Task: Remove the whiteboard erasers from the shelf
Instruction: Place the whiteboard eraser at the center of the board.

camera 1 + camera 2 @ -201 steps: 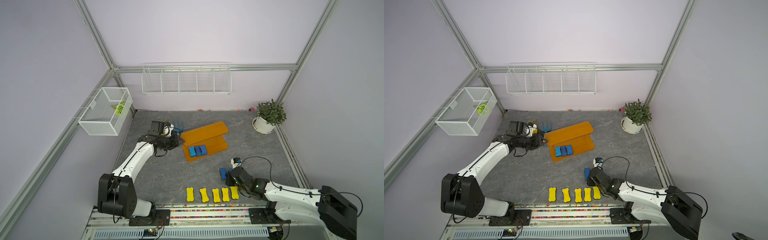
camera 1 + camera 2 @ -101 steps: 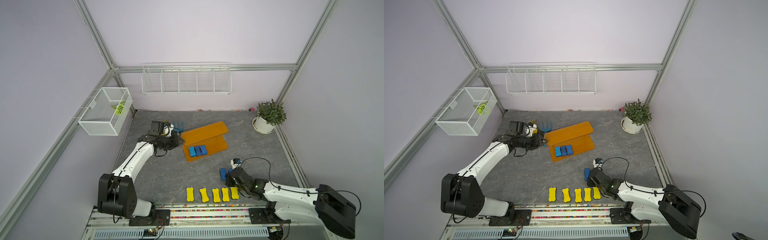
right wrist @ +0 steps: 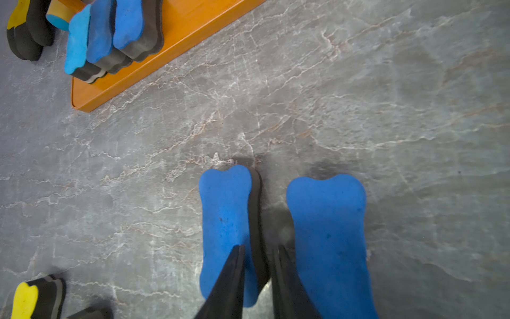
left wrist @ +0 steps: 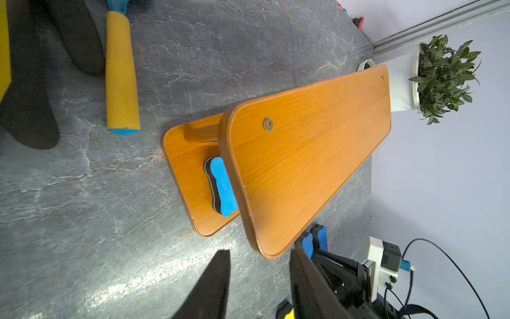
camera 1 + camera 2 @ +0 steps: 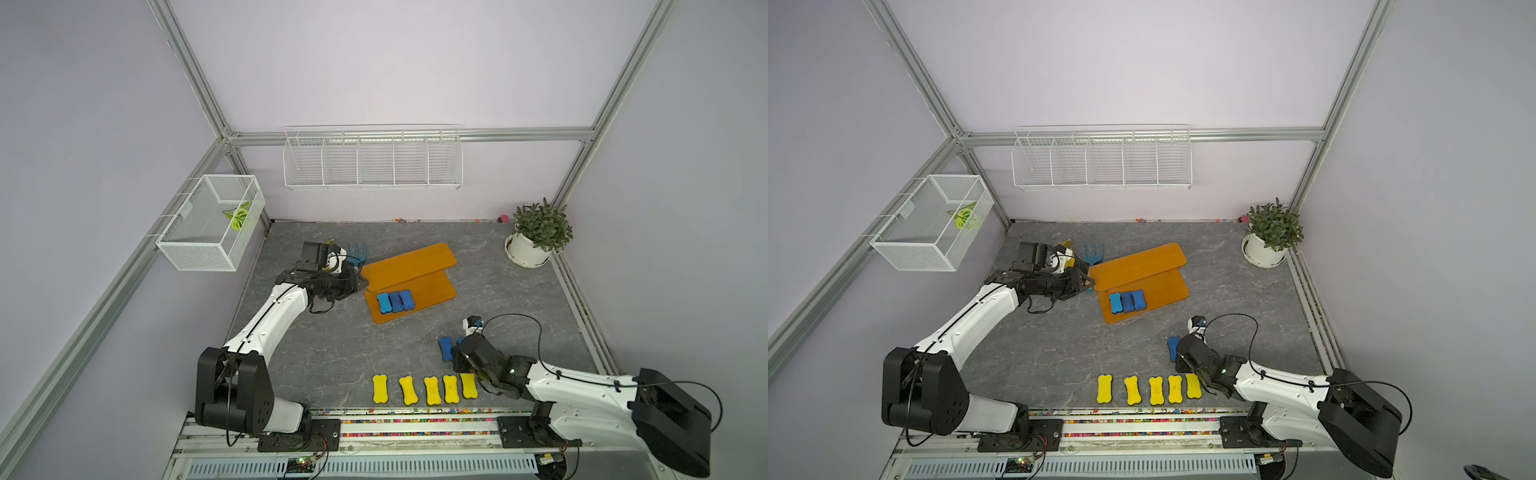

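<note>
**Surroundings.** A blue-tined rake with a yellow handle [image 5: 356,252] lies just off the end of the shelf [image 5: 415,261] nearest the left arm. A potted plant [image 5: 537,235] stands well apart beyond the opposite end. Nothing lies on the shelf's upper tier. In the left wrist view that tier hides all but one eraser on the lower tier.

**Erasers.** Three blue erasers [image 5: 395,301] sit on the lower tier near its rake-side end, packed side by side and touching. Their long axes run across the tier, from the step to the open edge. Five yellow erasers [image 5: 424,389] lie on the table in a row well in front of the shelf, long axes pointing roughly toward it. The right arm covers part of the end one. Two loose blue erasers [image 3: 328,237] lie on the table between that row and the shelf, parallel with a gap between them, long axes toward the shelf.

**Grippers.** The right gripper [image 3: 259,254] sits low over the loose pair, jaws narrowly parted. One finger [image 3: 230,279] overlaps one eraser's blue top and the other finger lies in the gap. The eraser's dark edge is between the fingers, and a sliver of table shows beside it, so no pinch is evident. The left gripper [image 5: 362,285] hovers just beside the shelf's rake-side end, jaws moderately apart and empty. The three shelved erasers lie just past it along the lower tier.
</note>
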You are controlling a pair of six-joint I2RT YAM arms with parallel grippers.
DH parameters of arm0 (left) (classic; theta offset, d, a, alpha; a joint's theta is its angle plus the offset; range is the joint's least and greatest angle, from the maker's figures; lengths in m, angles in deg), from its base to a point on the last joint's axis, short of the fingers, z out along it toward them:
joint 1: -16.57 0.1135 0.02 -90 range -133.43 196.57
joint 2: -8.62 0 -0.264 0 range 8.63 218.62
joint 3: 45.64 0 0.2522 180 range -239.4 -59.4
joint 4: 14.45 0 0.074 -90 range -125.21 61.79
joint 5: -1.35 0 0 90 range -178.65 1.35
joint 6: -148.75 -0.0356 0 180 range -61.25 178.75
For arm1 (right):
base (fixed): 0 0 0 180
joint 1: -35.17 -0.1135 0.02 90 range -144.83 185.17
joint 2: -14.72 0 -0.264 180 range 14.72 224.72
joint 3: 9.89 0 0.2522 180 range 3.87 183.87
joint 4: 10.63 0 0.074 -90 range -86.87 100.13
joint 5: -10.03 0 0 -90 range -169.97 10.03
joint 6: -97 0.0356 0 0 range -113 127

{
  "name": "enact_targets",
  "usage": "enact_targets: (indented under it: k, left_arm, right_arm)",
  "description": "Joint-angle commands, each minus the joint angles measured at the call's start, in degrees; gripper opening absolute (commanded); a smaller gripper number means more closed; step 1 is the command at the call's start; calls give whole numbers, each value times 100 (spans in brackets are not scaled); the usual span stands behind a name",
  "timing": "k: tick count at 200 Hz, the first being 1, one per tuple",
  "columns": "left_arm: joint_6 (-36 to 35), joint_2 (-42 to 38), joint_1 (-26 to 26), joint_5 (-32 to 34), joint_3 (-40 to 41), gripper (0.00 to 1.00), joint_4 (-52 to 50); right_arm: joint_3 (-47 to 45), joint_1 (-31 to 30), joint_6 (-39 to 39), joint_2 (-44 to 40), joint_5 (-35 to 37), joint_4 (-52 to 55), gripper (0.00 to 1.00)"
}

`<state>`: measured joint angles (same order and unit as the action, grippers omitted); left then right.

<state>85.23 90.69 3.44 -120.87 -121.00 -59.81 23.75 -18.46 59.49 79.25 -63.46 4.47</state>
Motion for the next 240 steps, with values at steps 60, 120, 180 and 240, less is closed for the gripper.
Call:
enact_targets:
  k: [60,120,180,240]
  left_arm:
    - [-35,29,43,102,61,43,-13]
    - [-3,152,30,-117,88,43,57]
    - [-19,116,31,-174,78,43,66]
    - [-24,91,30,-152,87,43,44]
  right_arm:
    - [671,-25,-393,7,-133,155,26]
    - [546,9,-380,214,-196,165,26]
    - [383,-6,-328,38,-193,517,48]
    - [321,-22,-277,220,-349,350,52]
